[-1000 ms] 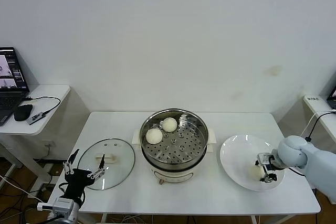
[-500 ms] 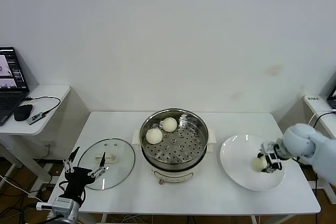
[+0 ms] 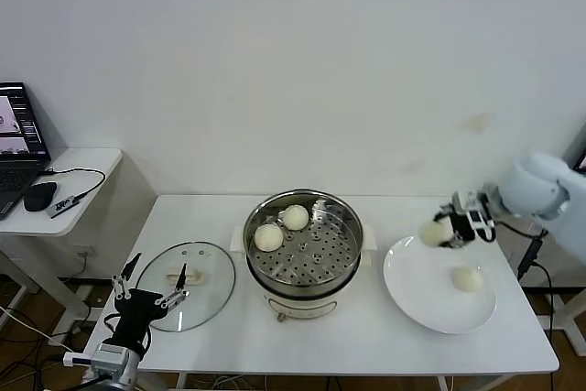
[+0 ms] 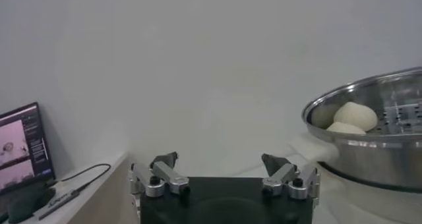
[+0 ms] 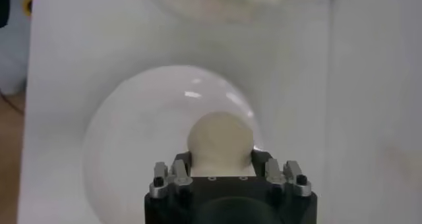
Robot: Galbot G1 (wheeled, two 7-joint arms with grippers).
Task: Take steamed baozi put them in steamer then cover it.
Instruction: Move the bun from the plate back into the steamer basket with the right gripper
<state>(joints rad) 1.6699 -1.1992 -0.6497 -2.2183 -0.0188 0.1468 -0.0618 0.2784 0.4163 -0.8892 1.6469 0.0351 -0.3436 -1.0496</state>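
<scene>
My right gripper (image 3: 443,231) is shut on a cream-white baozi (image 3: 434,233), held in the air above the far left rim of the white plate (image 3: 412,288). The right wrist view shows that baozi (image 5: 220,141) clamped between the fingers over the plate (image 5: 125,153). Another baozi (image 3: 467,278) lies on the plate. Two baozi (image 3: 268,237) (image 3: 295,217) rest on the perforated tray of the steel steamer (image 3: 348,249) at the table's centre. The glass cover (image 3: 211,295) lies flat left of the steamer. My left gripper (image 3: 146,292) hangs open at the table's front left corner, by the cover's edge.
A side desk at the far left holds a laptop (image 3: 20,142), a mouse (image 3: 40,195) and a cable. A white wall stands behind the table. The steamer (image 4: 369,140) with two buns shows at the edge of the left wrist view.
My right gripper closed on a baozi on the plate and lifted it up and toward the steamer. One baozi stays on the plate. The left arm has barely moved.
</scene>
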